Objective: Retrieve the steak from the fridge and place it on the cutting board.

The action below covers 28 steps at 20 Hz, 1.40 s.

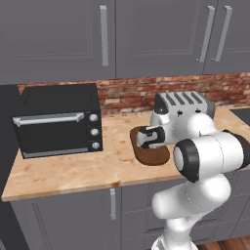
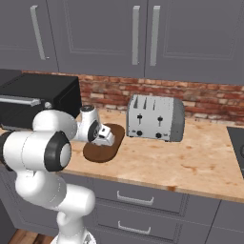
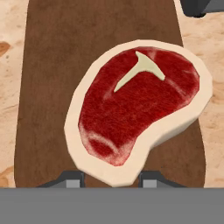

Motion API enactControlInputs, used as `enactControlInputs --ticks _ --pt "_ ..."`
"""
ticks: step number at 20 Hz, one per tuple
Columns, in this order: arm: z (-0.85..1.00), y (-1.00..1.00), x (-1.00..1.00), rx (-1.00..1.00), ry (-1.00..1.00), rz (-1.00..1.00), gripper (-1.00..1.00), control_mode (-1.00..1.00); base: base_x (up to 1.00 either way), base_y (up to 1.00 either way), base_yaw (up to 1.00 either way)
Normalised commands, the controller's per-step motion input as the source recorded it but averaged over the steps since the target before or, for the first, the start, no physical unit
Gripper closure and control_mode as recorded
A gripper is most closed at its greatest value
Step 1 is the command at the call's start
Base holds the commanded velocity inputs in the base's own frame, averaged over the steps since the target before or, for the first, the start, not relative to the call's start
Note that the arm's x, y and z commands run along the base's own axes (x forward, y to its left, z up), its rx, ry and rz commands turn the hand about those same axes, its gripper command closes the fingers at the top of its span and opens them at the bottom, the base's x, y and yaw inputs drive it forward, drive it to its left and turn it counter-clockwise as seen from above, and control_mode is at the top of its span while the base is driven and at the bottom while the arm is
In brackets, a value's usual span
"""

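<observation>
Gripper clamps the one steak over the single cutting board.

Even, bright rendered light, soft shadows, no glare; hand view slightly soft, perhaps from closeness

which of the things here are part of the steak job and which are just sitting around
Part of the job:
- steak, between the fingers of the hand, over the board
- cutting board, on the wooden counter

Just sitting around:
- black countertop oven, left of the board
- silver toaster, behind the board
- upper cabinets
</observation>
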Motion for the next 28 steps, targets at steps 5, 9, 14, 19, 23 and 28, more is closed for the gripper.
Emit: enactControlInputs --ticks 5,9,14,19,23,28 --pt "-0.13 -0.02 0.2 0.0 0.0 0.0 1.0 -1.0 0.0 0.0 0.0" --pt "-0.22 -0.04 0.03 0.0 0.0 0.0 1.0 -1.0 0.0 0.0 0.0" --pt "-0.28 -0.03 0.0 0.0 0.0 0.0 1.0 -1.0 0.0 0.0 0.0" --pt "-0.11 0.0 0.0 0.0 0.0 0.0 1.0 -1.0 0.0 0.0 0.0" --pt "-0.03 0.0 0.0 0.0 0.0 0.0 1.0 -1.0 0.0 0.0 0.0" --pt "-0.04 0.0 0.0 0.0 0.0 0.0 -1.0 -1.0 0.0 0.0 0.0"
